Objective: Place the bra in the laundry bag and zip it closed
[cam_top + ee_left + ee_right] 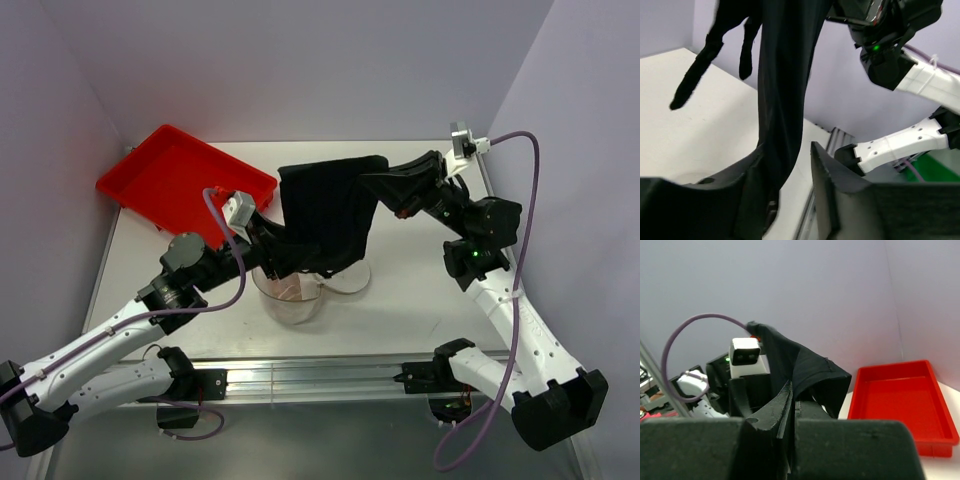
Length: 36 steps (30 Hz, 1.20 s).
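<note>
1. The soft black fabric bra hangs as a limp sheet in the centre of the top view. Its lower edge is over the small round laundry bag of translucent white mesh, which sits on the white table at lower centre. The bra is not yet in the bag.
2. The right gripper, at centre right, is clamped tight on the bra's upper corner. Its wrist view shows the fingers pressed together with black cloth spilling from them. If that thin pinch slips, the whole garment would drop and could land beside the bag, not in it.
3. The left gripper has its jaws parted around the hanging cloth. The fabric lies against one finger, and a sliver of table shows before the other. Closing here may catch only a fold or a strap, and the rest could slide out when guided down.
4. The loose straps dangling at the upper left of the left wrist view could drape over the bag's rim and foul the zip.
5. The mesh bag looks light and unanchored. A downward push from cloth or a finger might tip it or shove it, perhaps toward the red plastic tray at upper left.
6. Both arms crowd the centre of the top view. If they pull against each other, the bra could stretch or be torn from one grip.
</note>
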Available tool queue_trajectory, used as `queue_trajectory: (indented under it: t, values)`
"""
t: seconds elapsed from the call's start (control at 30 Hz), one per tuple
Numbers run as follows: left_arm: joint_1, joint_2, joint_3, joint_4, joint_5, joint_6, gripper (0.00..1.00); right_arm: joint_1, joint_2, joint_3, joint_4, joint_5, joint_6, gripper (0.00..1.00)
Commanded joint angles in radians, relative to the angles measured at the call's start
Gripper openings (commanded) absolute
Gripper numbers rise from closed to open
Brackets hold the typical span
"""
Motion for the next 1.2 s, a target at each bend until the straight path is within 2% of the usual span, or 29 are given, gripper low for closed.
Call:
queue_trajectory:
  t: [0.0,0.07,0.2,0.23,0.3,0.33,0.4,0.47,0.53,0.57,0.73,0.8,0.87,0.9,1.0,1.1,1.17]
  values:
    - [-0.003,-0.006,0.02,0.061,0.024,-0.025,0.4,-0.002,-0.005,-0.002,-0.023,0.046,-0.043,0.0]
    - [-0.004,-0.015,0.009,0.065,0.017,-0.034,0.22,-0.002,-0.016,-0.005,-0.075,0.078,-0.076,0.0]
    - [-0.004,-0.015,0.006,0.074,0.006,-0.046,0.04,-0.002,-0.031,-0.016,-0.112,0.106,-0.099,0.0]
    - [-0.004,-0.012,0.008,0.081,0.006,-0.049,0.06,-0.002,-0.033,-0.014,-0.124,0.106,-0.102,0.0]
    - [-0.004,-0.006,0.009,0.084,0.009,-0.054,0.2,-0.002,-0.039,-0.023,-0.121,0.103,-0.096,0.0]
    - [-0.004,0.0,0.011,0.087,0.009,-0.057,0.35,-0.002,-0.042,-0.025,-0.121,0.104,-0.093,0.0]
    - [-0.004,0.006,0.009,0.094,0.012,-0.063,0.42,-0.002,-0.048,-0.029,-0.123,0.104,-0.09,0.0]
    - [-0.004,0.012,0.011,0.099,0.024,-0.068,0.37,-0.002,-0.05,-0.028,-0.149,0.112,-0.101,0.0]
    - [-0.004,0.009,0.011,0.105,0.026,-0.071,0.16,-0.002,-0.05,-0.02,-0.181,0.12,-0.127,0.0]
    - [-0.004,-0.001,0.011,0.104,0.026,-0.072,0.0,-0.004,-0.048,-0.014,-0.251,0.148,-0.144,0.0]
    - [-0.004,-0.052,0.022,0.073,0.035,-0.077,0.0,-0.009,-0.042,0.035,-0.513,0.241,-0.259,0.01]
    - [-0.004,-0.067,0.023,0.068,0.04,-0.084,0.0,-0.012,-0.034,0.061,-0.581,0.265,-0.283,0.09]
    - [-0.003,-0.086,0.029,0.067,0.049,-0.091,0.0,-0.012,-0.033,0.089,-0.718,0.299,-0.334,0.37]
    - [-0.003,-0.089,0.034,0.052,0.049,-0.091,0.0,-0.012,-0.039,0.108,-0.75,0.336,-0.381,0.6]
    - [-0.003,-0.09,0.066,0.019,0.04,-0.083,0.0,-0.012,-0.089,0.139,-0.868,0.368,-0.501,0.85]
    - [-0.003,-0.063,0.123,-0.068,0.024,-0.074,0.0,-0.012,-0.14,0.182,-0.951,0.321,-0.579,0.91]
    - [-0.003,-0.037,0.16,-0.108,0.041,-0.069,0.0,-0.01,-0.183,0.169,-0.922,0.177,-0.629,0.92]
